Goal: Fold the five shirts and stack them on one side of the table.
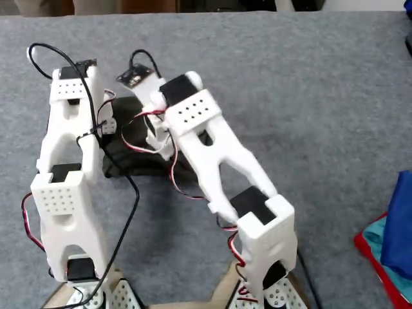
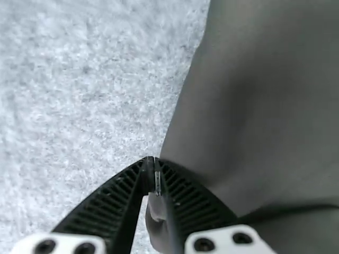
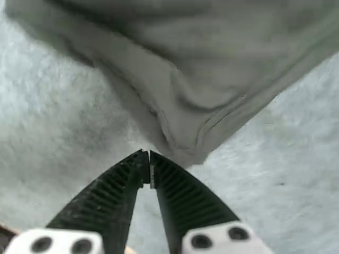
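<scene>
A dark grey shirt (image 1: 129, 154) lies bunched on the grey carpeted table (image 1: 290, 84), under both arms. In the left wrist view, my left gripper (image 2: 154, 172) is shut on the edge of the dark shirt (image 2: 254, 116), and a fold of cloth shows between its fingers (image 2: 183, 206). My right gripper (image 3: 146, 160) is shut, with its tips right at a hemmed corner of the shirt (image 3: 180, 95). Only carpet shows between its fingers (image 3: 111, 201). I cannot tell whether it pinches any cloth.
More shirts sit piled at the table's right edge: a blue one (image 1: 399, 219) over a teal one (image 1: 375, 232) and a red one (image 1: 376, 261). The arms' bases and cables (image 1: 122, 219) are at the near edge. Open carpet stretches across the middle and far side.
</scene>
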Motion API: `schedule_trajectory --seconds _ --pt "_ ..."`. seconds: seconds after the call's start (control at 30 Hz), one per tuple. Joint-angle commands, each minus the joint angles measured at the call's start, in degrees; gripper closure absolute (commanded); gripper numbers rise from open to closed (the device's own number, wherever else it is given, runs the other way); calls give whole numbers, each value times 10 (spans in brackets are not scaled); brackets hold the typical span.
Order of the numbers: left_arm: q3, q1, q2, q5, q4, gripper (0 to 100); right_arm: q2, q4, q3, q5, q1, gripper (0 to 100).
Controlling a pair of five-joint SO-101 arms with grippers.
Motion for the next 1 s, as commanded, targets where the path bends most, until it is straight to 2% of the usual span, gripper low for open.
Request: schedule_trajectory --seconds 0.0,0.27,0.43,0.7,0.97 --pt "15 -5 -38 -7 -25 981 -38 -77 44 -42 -1 979" --pt "40 -5 -38 -7 -35 981 -36 -249 86 -49 4 979" --pt "40 -5 -38 -7 -35 981 12 -287 102 -86 11 979" --pt "40 -5 -38 -7 -35 981 60 -212 104 -118 7 979" --pt "35 -5 -38 -7 -36 981 65 -76 107 -121 4 980"
